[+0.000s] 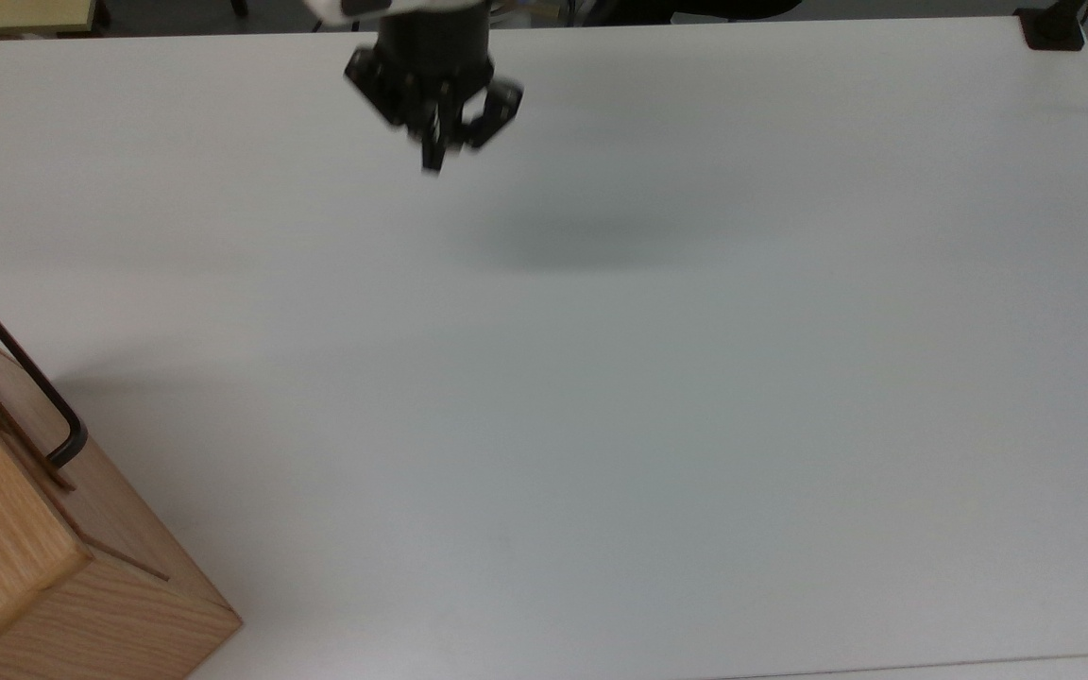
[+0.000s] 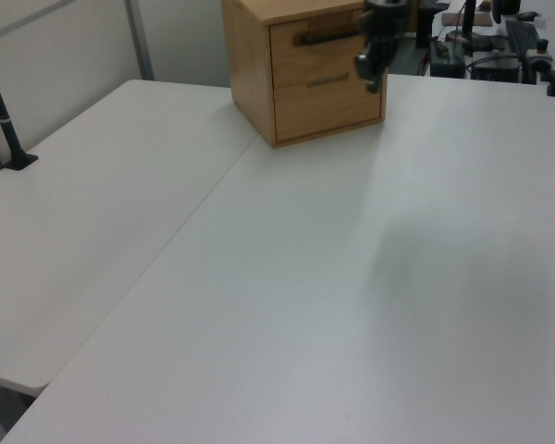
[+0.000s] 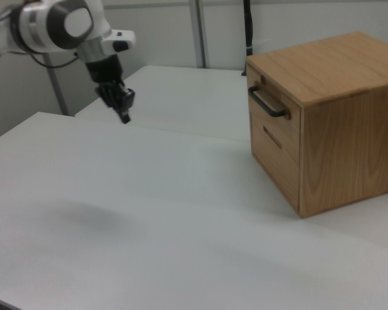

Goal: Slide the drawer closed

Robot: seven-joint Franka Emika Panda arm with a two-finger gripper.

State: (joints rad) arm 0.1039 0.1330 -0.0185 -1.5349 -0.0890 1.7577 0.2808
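Drawer (image 3: 269, 110) of light wood with black U-shaped bar handle (image 3: 266, 102) sat flush in the wooden cabinet (image 3: 336, 116) at the right view's right; closing appeared complete. Black two-finger gripper (image 3: 123, 110) hung well apart at the right view's left, grasping nothing; its fingers were closed together.

Wooden drawer (image 3: 266, 106), flush, closed

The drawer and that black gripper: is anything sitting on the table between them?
No. In the right view, only bare white table lies between the gripper and the drawer.
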